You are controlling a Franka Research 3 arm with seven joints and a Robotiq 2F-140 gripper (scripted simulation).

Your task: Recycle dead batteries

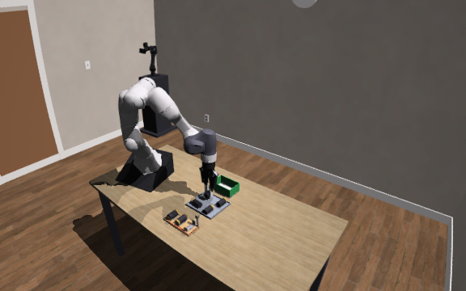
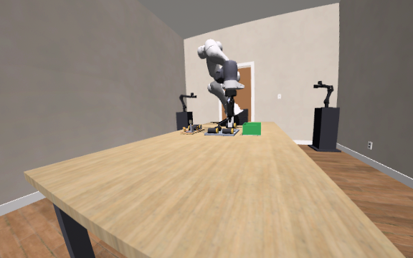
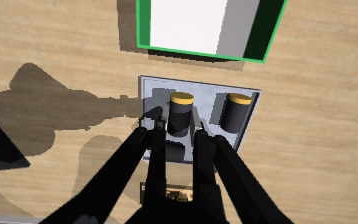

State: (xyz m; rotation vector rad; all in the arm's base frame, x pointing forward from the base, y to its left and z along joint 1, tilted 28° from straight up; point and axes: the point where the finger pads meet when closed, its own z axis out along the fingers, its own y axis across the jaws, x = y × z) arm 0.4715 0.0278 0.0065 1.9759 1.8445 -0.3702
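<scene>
Battery (image 1: pixel 207 196) (image 2: pixel 234 125) (image 3: pixel 180 120) in pincer (image 1: pixel 209 193) (image 2: pixel 231 125) (image 3: pixel 179 112) — box rim (image 1: pixel 235 188) (image 2: pixel 252 123) (image 3: pixel 200 54) near

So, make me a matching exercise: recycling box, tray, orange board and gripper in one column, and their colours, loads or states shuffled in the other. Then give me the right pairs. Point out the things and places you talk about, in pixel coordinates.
Column one
1. Recycling box (image 1: pixel 233 191) (image 2: pixel 252 129) (image 3: pixel 144 25)
2. Tray (image 1: pixel 213 202) (image 2: pixel 221 134) (image 3: pixel 205 100)
3. Orange board (image 1: pixel 188 231) (image 2: pixel 192 132) (image 3: pixel 187 192)
4. Gripper (image 1: pixel 209 195) (image 2: pixel 231 125) (image 3: pixel 179 112)

Column two
A. Bears two dark batteries
B. Shut on a yellow-capped battery (image 1: pixel 207 196) (image 2: pixel 234 125) (image 3: pixel 180 117)
C. Green outside, pale inside, standing upright
D. Grey-blue and flat, next to the green box

Right pairs
1-C, 2-D, 3-A, 4-B
</scene>
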